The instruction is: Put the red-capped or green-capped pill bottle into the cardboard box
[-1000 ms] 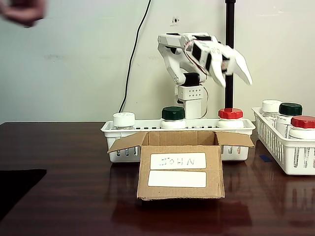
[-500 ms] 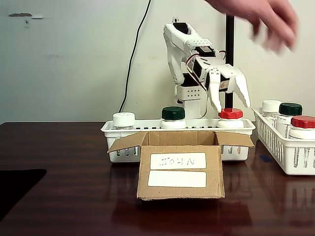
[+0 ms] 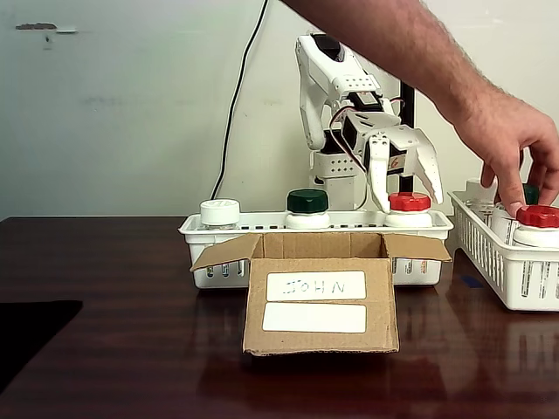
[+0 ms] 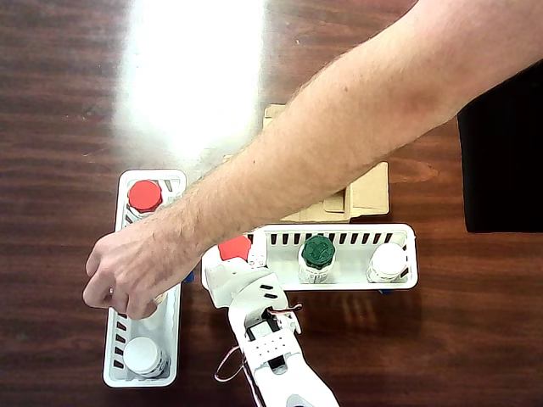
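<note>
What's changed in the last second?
The gripper came down with jaws open to straddle the pill bottle in the rear basket, nothing gripped yet. A person's hand reached into the right basket. The cardboard box stayed put.

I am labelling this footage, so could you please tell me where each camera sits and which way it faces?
Fixed view: at table height in front of the cardboard box, facing the wall; shows the white arm, its open pincer over the red-capped pill bottle, and a person's hand at the side basket.
Overhead view: above, looking straight down, arm base at the bottom edge; the person's forearm crosses the box.
Shared: the box, the long basket, the green-capped bottle, the person's arm.
</note>
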Robot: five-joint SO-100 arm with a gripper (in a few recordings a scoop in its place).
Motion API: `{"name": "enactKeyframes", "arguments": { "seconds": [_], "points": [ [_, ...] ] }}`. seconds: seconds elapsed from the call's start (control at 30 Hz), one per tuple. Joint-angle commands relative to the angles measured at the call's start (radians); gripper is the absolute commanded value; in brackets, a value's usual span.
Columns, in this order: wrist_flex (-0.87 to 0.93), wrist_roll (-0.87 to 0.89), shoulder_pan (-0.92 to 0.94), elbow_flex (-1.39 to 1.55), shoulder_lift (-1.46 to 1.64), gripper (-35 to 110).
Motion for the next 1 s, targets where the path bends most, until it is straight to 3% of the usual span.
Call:
{"name": "enactKeyframes", "arguments": {
  "seconds": [0.0,0.67,0.77,0.9,0.97],
  "points": [
    [-0.044,0.008,-0.003,-0.037,0.029,61],
    [-0.044,0.000,-0.025,0.117,0.121,58],
    [-0.044,-0.002,-0.034,0.110,0.114,41],
    [-0.044,-0.028,-0.043,0.083,0.101,4],
    [-0.041,-0.034,-0.044,0.063,0.092,-7]
  ]
}}
